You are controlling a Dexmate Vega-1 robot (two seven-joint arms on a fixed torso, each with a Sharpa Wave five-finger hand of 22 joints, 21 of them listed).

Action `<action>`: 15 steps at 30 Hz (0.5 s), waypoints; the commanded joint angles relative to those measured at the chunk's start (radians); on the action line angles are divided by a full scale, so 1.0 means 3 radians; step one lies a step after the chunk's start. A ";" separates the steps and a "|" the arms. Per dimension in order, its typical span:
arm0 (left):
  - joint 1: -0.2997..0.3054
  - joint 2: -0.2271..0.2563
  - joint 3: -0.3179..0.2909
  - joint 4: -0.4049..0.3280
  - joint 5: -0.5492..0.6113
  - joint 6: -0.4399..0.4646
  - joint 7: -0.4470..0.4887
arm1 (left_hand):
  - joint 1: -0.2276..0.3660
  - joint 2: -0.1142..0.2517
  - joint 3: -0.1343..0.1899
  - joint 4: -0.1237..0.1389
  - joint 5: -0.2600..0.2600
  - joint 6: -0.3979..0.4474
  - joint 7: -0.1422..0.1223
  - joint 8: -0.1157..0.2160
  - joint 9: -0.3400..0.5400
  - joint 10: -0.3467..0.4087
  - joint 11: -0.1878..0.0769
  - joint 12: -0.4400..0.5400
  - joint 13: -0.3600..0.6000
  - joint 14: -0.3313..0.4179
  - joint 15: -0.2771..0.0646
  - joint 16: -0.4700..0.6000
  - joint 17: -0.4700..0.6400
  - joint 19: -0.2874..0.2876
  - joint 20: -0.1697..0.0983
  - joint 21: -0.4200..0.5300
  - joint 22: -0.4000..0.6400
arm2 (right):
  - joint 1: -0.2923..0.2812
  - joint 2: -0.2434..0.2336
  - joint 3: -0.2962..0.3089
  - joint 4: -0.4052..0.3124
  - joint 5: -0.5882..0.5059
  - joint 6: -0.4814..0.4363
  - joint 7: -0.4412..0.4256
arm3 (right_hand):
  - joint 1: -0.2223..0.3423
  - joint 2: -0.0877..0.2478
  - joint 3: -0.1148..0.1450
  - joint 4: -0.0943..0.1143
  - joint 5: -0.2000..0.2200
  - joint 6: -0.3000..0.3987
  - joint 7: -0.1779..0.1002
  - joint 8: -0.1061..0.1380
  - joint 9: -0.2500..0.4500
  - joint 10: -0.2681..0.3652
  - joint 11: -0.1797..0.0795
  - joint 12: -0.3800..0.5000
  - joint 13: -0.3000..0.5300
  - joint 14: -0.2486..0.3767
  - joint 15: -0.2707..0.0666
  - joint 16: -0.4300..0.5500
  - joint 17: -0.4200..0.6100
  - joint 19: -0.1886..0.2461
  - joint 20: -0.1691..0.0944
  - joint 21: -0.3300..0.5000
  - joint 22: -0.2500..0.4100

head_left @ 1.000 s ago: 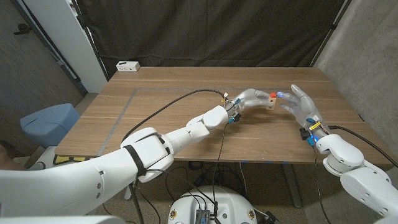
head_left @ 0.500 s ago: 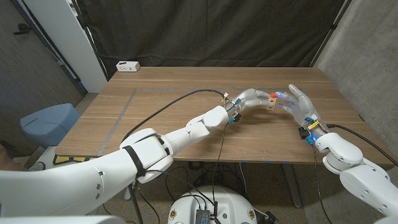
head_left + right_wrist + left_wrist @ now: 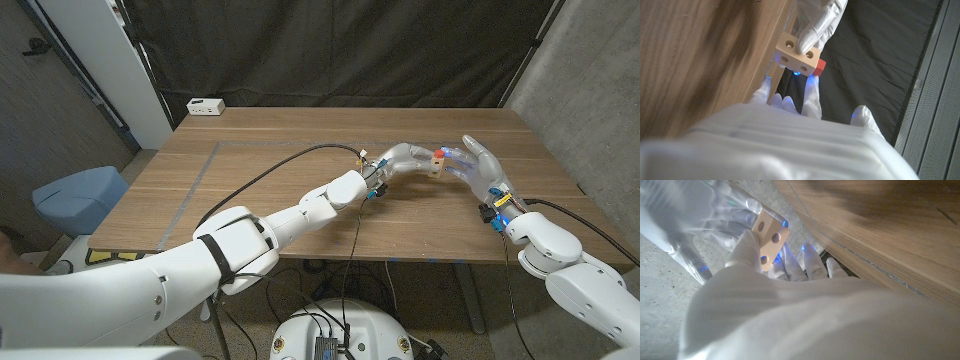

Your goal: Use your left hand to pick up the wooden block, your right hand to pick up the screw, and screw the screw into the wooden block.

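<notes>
Head view: the left hand [image 3: 408, 156] reaches across the wooden desk [image 3: 250, 190] and holds the wooden block [image 3: 434, 162] lifted above the desk's right half. The right hand [image 3: 478, 166] meets it from the other side, fingers at the block, where the red head of the screw [image 3: 438, 153] shows at the block's upper edge; its thumb points upward. A white power strip [image 3: 206, 106] lies at the desk's far left corner. A black curtain [image 3: 340, 50] hangs behind the desk, a grey wall [image 3: 590, 90] stands on the right, and a blue chair [image 3: 75, 200] sits off the desk's left edge. A black cable [image 3: 270, 172] runs along the left arm.

Left wrist view: the left hand [image 3: 755, 260] pinches the wooden block [image 3: 769, 236] between thumb and fingers; round holes show on the block's face. The right hand [image 3: 710, 220] is blurred just beyond it, touching the block.

Right wrist view: the right hand's fingertips [image 3: 812, 87] sit just under the wooden block [image 3: 797, 54], and the red screw [image 3: 819, 67] juts from the block's side against them. Whether they pinch the screw or only touch it I cannot tell. The left hand's fingers [image 3: 815, 25] clasp the block from the far side.
</notes>
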 commanded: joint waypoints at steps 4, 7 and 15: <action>-0.0053 -0.0060 -0.0003 0.0155 -0.0039 -0.0046 -0.0023 | -0.0024 0.0137 0.0212 0.0171 0.0030 0.0003 -0.0025 0.0020 0.0017 -0.0016 0.0014 -0.0008 0.0021 -0.0023 -0.0225 -0.0005 0.0005 -0.0003 0.0026 0.0008 0.0020 | 0.0014 -0.0007 -0.0017 -0.0011 -0.0001 -0.0014 -0.0055 | -0.0007 0.0009 -0.0013 -0.0001 0.0021 0.0133 0.0006 0.0053 0.0002 0.0075 0.0000 0.0039 0.0005 0.0010 0.0011 0.0015 0.0006 -0.0016 0.0001 0.0015 0.0007; -0.0061 -0.0072 0.0000 0.0183 -0.0046 -0.0051 -0.0023 | -0.0026 0.0140 0.0213 0.0173 0.0031 0.0003 -0.0027 0.0021 0.0017 -0.0016 0.0012 -0.0010 0.0022 -0.0027 -0.0223 -0.0005 0.0005 -0.0002 0.0024 0.0008 0.0020 | 0.0017 -0.0012 -0.0017 -0.0013 0.0004 -0.0024 -0.0057 | -0.0005 0.0012 -0.0011 -0.0002 0.0023 0.0170 0.0001 0.0063 0.0002 0.0098 -0.0004 0.0048 0.0005 0.0014 0.0006 0.0018 0.0006 -0.0006 0.0000 0.0019 0.0007; -0.0092 -0.0105 0.0009 0.0258 -0.0060 -0.0059 -0.0025 | -0.0027 0.0143 0.0217 0.0174 0.0032 0.0001 -0.0025 0.0023 0.0017 -0.0004 0.0020 -0.0008 0.0023 -0.0027 -0.0225 0.0000 0.0004 -0.0005 0.0025 0.0008 0.0020 | 0.0034 -0.0009 -0.0028 0.0009 0.0019 -0.0023 -0.0052 | 0.0000 0.0015 -0.0009 -0.0003 0.0024 0.0236 0.0012 0.0076 0.0002 0.0163 -0.0001 0.0069 0.0004 0.0028 -0.0001 0.0024 0.0004 0.0002 -0.0004 0.0022 0.0007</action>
